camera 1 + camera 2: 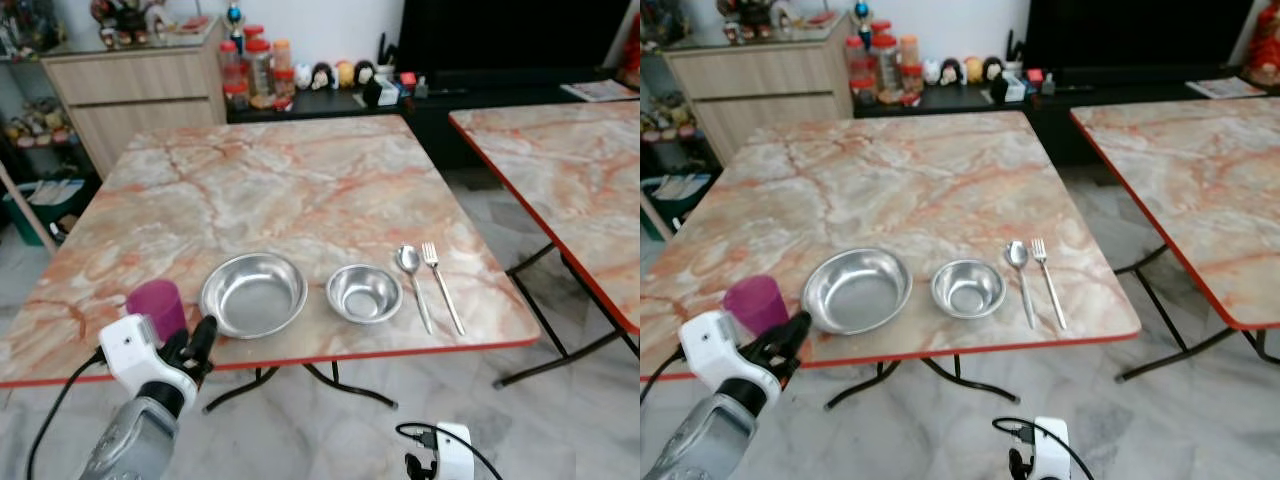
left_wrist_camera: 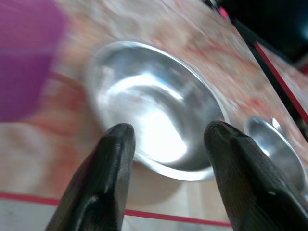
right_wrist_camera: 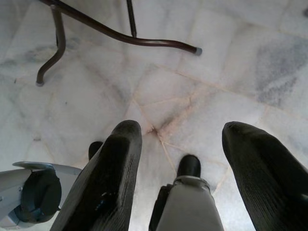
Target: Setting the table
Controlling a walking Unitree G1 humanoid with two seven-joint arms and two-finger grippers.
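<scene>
Left gripper (image 2: 166,139) hovering, fingers spread w/ nothing between, by purple cup (image 1: 157,308) and large bowl (image 1: 254,293) near table (image 1: 300,180) edge (likely lining up setting); right gripper (image 3: 185,144) hanging idle, released.

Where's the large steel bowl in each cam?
Left eye: large steel bowl near front table edge, right of purple cup.
Right eye: same place.
Left wrist: beyond the open left claw.
Right wrist: floor and a table leg instead.
Shared landmark: small steel bowl, just right of it.
</scene>
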